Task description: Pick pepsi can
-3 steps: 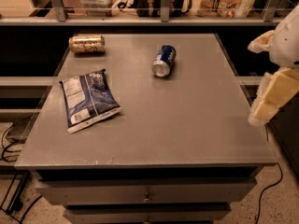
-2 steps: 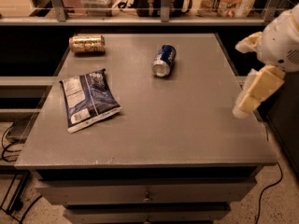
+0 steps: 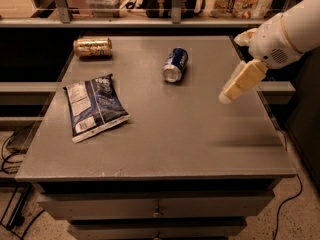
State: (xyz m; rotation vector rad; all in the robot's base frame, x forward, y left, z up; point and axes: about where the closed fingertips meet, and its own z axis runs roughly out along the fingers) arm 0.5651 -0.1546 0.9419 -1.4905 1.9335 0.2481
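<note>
Though farther inward, gripper point(image 3: 229, 95) above table point(image 3: 190, 139)

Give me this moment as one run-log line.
stage: pre-grasp | gripper: over table, right side, apart from pepsi can | pepsi can: on its side, ungrasped

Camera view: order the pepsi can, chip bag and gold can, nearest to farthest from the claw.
The claw hangs over the table near its right edge.
1. pepsi can, centre-back, lying on its side.
2. chip bag, left side.
3. gold can, back-left corner.
</note>
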